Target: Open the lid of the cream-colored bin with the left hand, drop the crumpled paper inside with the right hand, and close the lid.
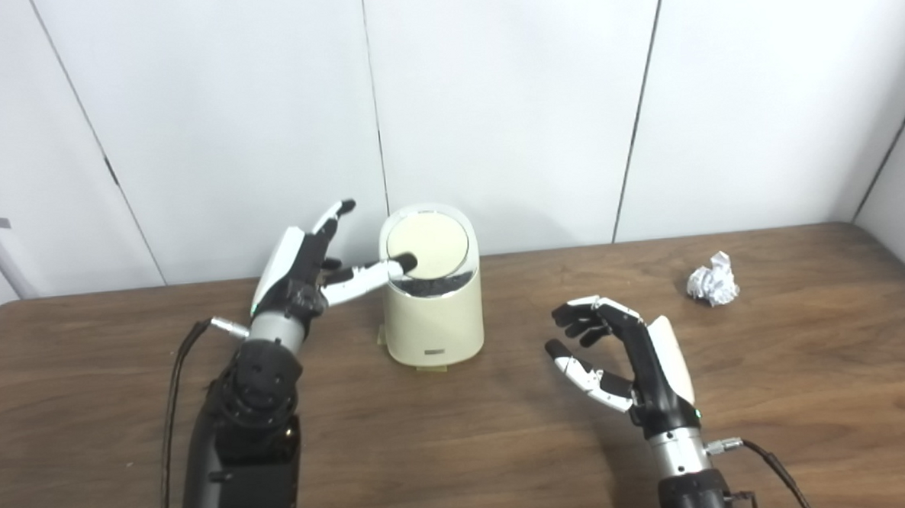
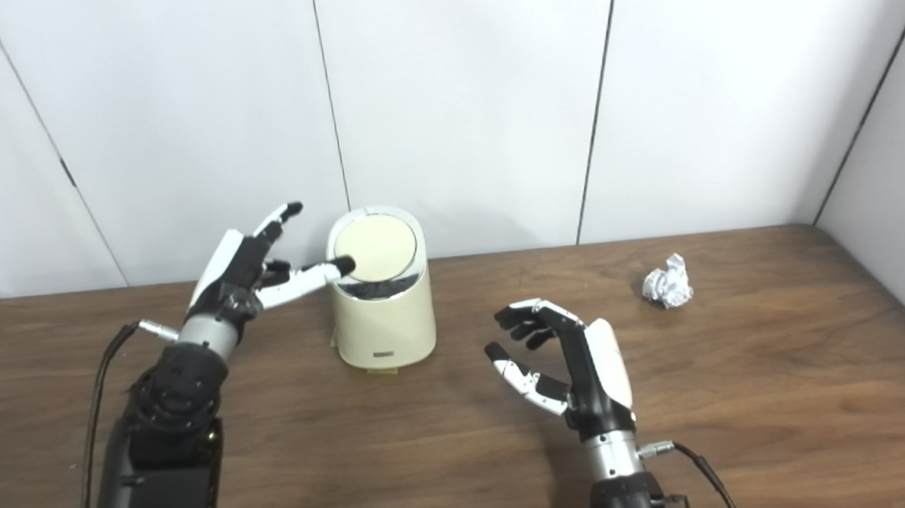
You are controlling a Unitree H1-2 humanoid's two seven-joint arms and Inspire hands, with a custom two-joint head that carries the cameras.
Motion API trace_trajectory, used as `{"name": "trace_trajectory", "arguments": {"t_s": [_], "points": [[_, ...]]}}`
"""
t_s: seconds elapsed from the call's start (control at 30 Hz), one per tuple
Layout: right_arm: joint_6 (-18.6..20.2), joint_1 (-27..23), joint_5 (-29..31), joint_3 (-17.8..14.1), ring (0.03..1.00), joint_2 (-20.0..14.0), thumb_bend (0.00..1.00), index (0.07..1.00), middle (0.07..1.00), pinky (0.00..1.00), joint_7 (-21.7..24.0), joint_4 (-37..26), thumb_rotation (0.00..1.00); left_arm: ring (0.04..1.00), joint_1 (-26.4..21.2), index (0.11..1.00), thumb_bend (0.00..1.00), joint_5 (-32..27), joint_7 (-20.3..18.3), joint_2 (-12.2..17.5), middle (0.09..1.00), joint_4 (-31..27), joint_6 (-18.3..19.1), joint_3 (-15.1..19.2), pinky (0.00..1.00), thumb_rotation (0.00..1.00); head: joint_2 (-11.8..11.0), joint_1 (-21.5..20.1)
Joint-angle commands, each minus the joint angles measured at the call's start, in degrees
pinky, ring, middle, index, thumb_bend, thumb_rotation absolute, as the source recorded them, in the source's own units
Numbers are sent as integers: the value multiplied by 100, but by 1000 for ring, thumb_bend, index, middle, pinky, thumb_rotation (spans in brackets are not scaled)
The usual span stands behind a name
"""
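Note:
The cream-colored bin (image 1: 434,320) stands on the wooden table near the back wall, its round lid (image 1: 428,246) shut, with a dark shiny strip along its front edge. My left hand (image 1: 308,272) is open beside the bin's left; one fingertip rests on the lid's left edge. The crumpled paper (image 1: 713,279) lies on the table at the right. My right hand (image 1: 625,357) hovers open over the table's middle, well left of the paper, holding nothing.
The brown table (image 1: 460,437) ends at white wall panels behind the bin and at the right. Thin cables (image 1: 179,373) trail from both wrists.

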Motion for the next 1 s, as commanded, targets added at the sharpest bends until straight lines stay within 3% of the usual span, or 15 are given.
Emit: {"name": "trace_trajectory", "arguments": {"t_s": [0.0, 0.17, 0.43, 0.97], "points": [[-82, 164, -104, 10, 563, -68, 239, 595, 599, 467, -74, 425, 331, 1000, -400, 1000, 919, 248, 24, 31, 1000, 17, 22, -71, 870, 512, -1, -13], [-67, 177, -83, 9, 562, -30, 239, 593, 599, 464, -78, 379, 313, 1000, -557, 1000, 869, 655, 7, 182, 1000, 211, 21, -380, 995, 524, 6, -42], [-65, 159, -94, 8, 564, -21, 238, 594, 598, 466, -118, 400, 329, 1000, -784, 1000, 864, 992, 206, 314, 1000, 640, 20, -728, 1000, 512, 17, -61], [-19, 158, -137, 44, 568, 14, 242, 593, 600, 472, -148, 411, 337, 1000, -1007, 1000, 887, 854, 585, 450, 1000, 1342, 13, -831, 1000, 566, 29, -107]]}}
